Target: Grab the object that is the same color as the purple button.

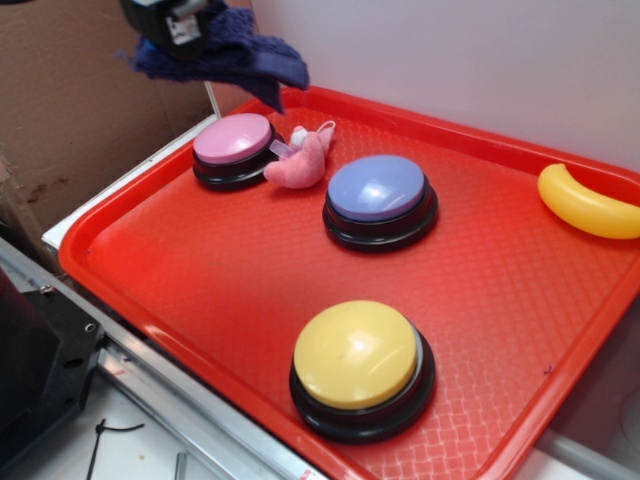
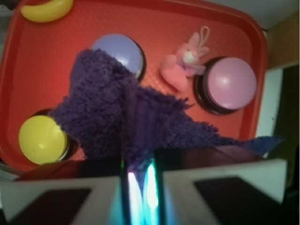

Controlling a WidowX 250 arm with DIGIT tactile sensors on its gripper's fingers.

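The object, a fuzzy dark blue-purple towel, hangs in the air above the tray's far left corner. My gripper is shut on the towel, pinching a fold of it between the two jaws. The purple button, a periwinkle dome on a black base, stands in the middle of the red tray. In the wrist view the towel covers part of that button.
A pink-topped button and a pink plush rabbit sit at the tray's far left. A yellow-topped button stands near the front edge. A yellow banana lies at the right rim. Cardboard stands behind on the left.
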